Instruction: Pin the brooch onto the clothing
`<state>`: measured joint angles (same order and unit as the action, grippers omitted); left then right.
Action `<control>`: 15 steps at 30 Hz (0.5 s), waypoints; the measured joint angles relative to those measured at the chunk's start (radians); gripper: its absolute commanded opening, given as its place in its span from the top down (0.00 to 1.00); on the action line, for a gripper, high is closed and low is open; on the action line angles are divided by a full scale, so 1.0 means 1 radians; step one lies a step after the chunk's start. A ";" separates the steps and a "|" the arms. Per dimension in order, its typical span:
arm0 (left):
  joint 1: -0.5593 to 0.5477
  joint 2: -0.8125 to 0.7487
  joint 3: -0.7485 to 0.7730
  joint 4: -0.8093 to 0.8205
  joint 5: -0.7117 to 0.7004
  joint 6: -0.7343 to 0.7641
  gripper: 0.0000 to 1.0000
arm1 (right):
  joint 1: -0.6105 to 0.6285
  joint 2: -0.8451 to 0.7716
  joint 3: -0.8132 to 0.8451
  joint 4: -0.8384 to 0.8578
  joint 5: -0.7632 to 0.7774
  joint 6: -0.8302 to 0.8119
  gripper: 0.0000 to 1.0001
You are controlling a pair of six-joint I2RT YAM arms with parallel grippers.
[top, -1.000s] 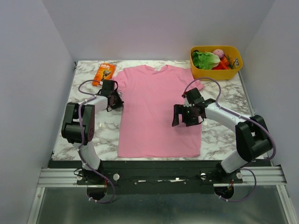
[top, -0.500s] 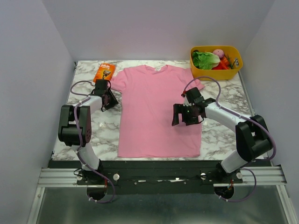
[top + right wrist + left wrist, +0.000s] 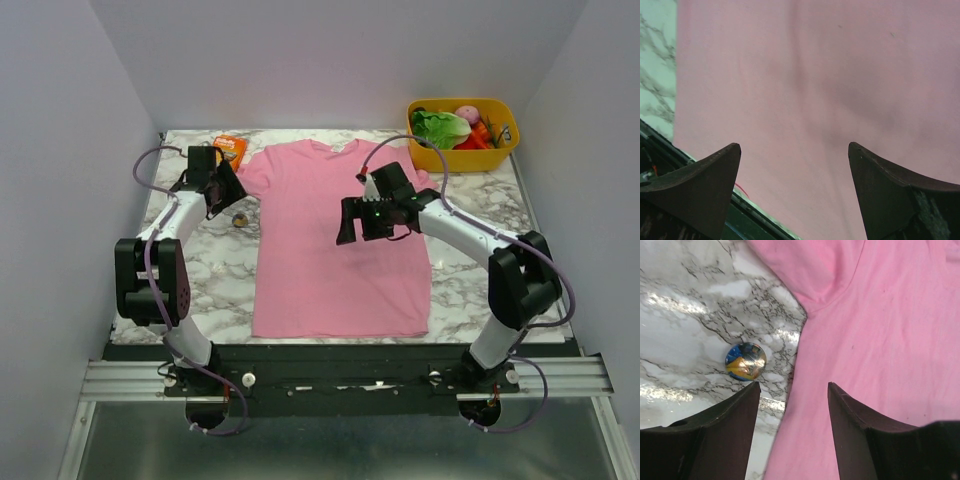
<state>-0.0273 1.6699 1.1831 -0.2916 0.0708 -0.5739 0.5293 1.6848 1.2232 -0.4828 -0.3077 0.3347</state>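
Observation:
The pink T-shirt, the clothing (image 3: 335, 235), lies flat on the marble table (image 3: 205, 270). The brooch (image 3: 240, 218), a small round disc with a blue and golden face (image 3: 745, 361), rests on bare marble just left of the shirt's left side, below the sleeve. My left gripper (image 3: 222, 193) hovers beside the left sleeve, jaws open and empty (image 3: 794, 385), with the brooch just past its left fingertip. My right gripper (image 3: 352, 222) hangs open over the shirt's middle (image 3: 794, 146), nothing between its fingers.
An orange package (image 3: 230, 146) lies at the back left, partly behind the left arm. A yellow bin (image 3: 497, 152) holding vegetables stands at the back right. The table's front edge and metal rail (image 3: 340, 375) run below the shirt hem.
The left gripper has opened and moved toward the back, leaving the brooch lying on the marble beside the shirt. The right gripper has shifted left and back over the shirt, still open.

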 measured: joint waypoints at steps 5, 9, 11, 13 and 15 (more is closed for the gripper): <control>0.043 0.087 0.086 -0.057 -0.023 0.021 0.38 | 0.058 0.112 0.119 0.061 -0.060 0.008 0.04; 0.058 0.183 0.151 -0.102 -0.028 0.033 0.39 | 0.100 0.219 0.214 0.137 -0.114 0.040 0.05; 0.059 0.245 0.195 -0.127 -0.028 0.040 0.41 | 0.121 0.272 0.256 0.169 -0.140 0.061 0.06; 0.059 0.290 0.230 -0.150 -0.027 0.048 0.43 | 0.142 0.325 0.299 0.199 -0.162 0.084 0.07; 0.058 0.330 0.262 -0.177 -0.026 0.055 0.45 | 0.163 0.372 0.340 0.222 -0.182 0.105 0.17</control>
<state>0.0307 1.9999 1.4452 -0.4690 0.0448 -0.5194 0.6926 2.0563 1.5627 -0.2604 -0.4892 0.4393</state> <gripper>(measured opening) 0.582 0.935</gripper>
